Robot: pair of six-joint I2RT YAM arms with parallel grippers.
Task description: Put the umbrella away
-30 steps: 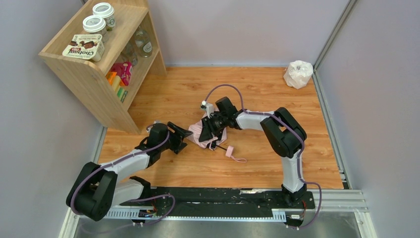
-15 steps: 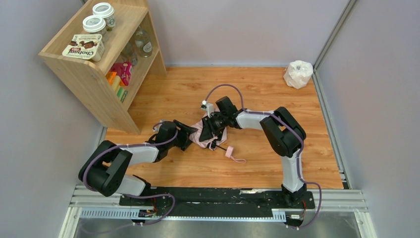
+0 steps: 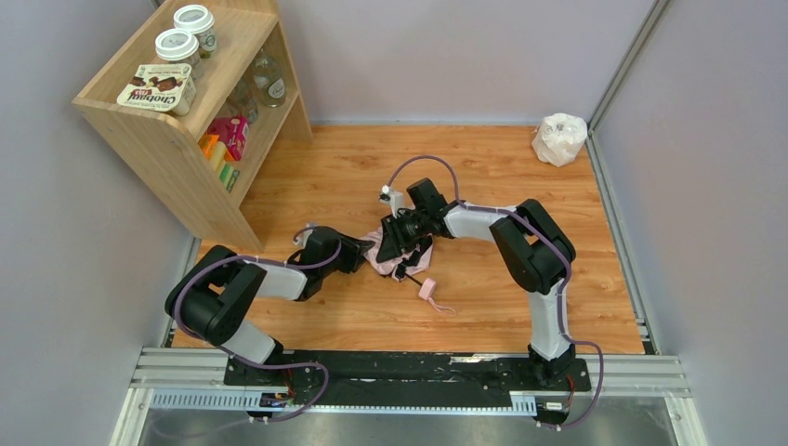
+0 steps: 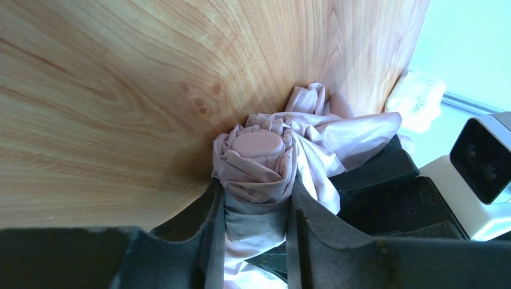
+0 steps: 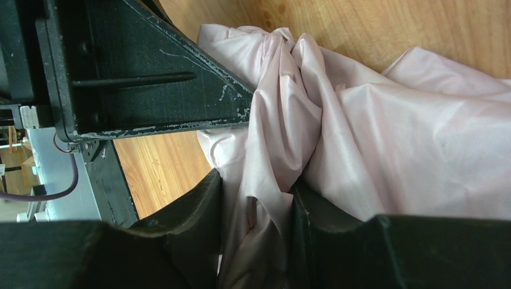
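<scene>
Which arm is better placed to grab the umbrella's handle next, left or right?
Probably the right. Both the left gripper and right gripper pinch the umbrella fabric, but its handle lies on the bundle's right side, so the left would have to reach across.

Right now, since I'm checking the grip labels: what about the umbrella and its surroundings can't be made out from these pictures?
- The shaft: top view, mostly covered by the umbrella fabric and the right gripper.
- Its handle: cut off in both wrist views.
- The left gripper fingertips: top view, buried in fabric.
- Labels of the jars on the shelf: top view, too small to read.
</scene>
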